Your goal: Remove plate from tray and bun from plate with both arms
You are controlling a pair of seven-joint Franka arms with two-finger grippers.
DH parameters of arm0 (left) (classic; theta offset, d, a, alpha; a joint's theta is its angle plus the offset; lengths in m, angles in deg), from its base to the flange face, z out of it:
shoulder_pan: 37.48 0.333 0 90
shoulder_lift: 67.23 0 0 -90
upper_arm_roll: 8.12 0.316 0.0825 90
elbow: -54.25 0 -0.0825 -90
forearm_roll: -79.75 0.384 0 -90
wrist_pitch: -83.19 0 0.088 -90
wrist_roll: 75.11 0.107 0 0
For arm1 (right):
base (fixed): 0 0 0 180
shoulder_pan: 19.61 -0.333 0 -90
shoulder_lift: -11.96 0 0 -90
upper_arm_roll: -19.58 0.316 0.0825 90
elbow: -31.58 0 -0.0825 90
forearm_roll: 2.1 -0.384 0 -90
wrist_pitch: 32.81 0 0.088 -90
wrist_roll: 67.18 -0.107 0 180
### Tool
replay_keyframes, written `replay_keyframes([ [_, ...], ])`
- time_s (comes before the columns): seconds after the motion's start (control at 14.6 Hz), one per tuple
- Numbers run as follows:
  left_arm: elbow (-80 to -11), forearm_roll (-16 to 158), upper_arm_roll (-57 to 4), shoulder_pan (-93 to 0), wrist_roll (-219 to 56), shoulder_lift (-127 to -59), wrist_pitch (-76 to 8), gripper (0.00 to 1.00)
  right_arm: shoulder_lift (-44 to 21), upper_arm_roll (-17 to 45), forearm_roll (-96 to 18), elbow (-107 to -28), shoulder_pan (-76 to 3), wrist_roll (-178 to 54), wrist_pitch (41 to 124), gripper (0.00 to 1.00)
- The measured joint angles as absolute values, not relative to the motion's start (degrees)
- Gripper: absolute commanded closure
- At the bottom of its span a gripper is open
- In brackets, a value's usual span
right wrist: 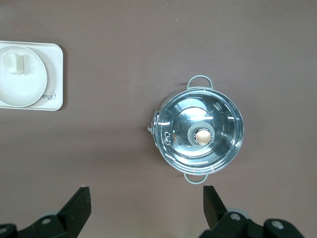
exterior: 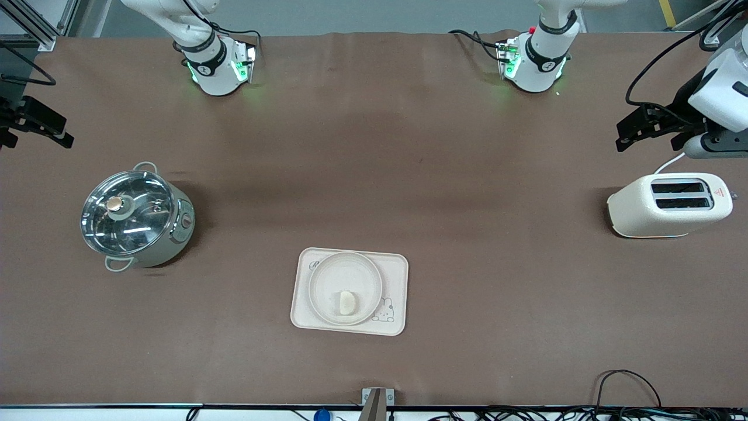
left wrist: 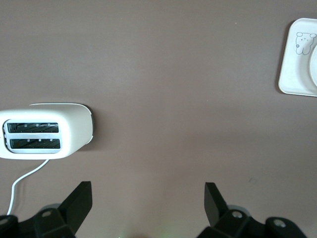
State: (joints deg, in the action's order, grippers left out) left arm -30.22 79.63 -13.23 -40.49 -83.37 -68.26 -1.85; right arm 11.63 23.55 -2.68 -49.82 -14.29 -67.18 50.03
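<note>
Brown tabletop (exterior: pixel 374 175) carries a tray (exterior: pixel 397 324) holding the plate (exterior: pixel 327 272) with the bun (exterior: pixel 347 302) on it, while the left gripper (left wrist: pixel 147 198) and right gripper (right wrist: pixel 146 198) wait high, fingers apart.

In the left wrist view the tray (left wrist: pixel 297 59) runs off the picture's edge well away from the left claw (left wrist: pixel 148 203), so only one end with the rabbit drawing shows. The toaster (left wrist: pixel 47 131) is cropped at the edge too. In the right wrist view the tray (right wrist: pixel 54 74) and the plate (right wrist: pixel 25 79) are cut off, far to one side of the right claw (right wrist: pixel 147 206). The arm behind the right claw's fingers is cut off in the front view.
</note>
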Motion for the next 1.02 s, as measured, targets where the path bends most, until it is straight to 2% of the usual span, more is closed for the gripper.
replay_keyframes([
  [0.55, -30.17, 79.63, -13.27, -40.56, -83.37, -69.72, -1.88, 0.0, 11.63, 23.75, -2.87, -49.81, -15.3, -67.14, 50.01, 0.0],
  [0.75, -29.79, 79.63, -13.27, -40.56, -83.37, -69.72, -2.21, 0.0, 11.58, 24.1, -6.62, -50.19, -15.95, -67.1, 49.37, 0.0],
  [1.02, -29.08, 79.63, -13.24, -40.53, -83.37, -69.92, -2.5, 0.0, 7.45, 29.65, -8.55, -53.99, -17.67, -72.83, 55.11, 0.0],
])
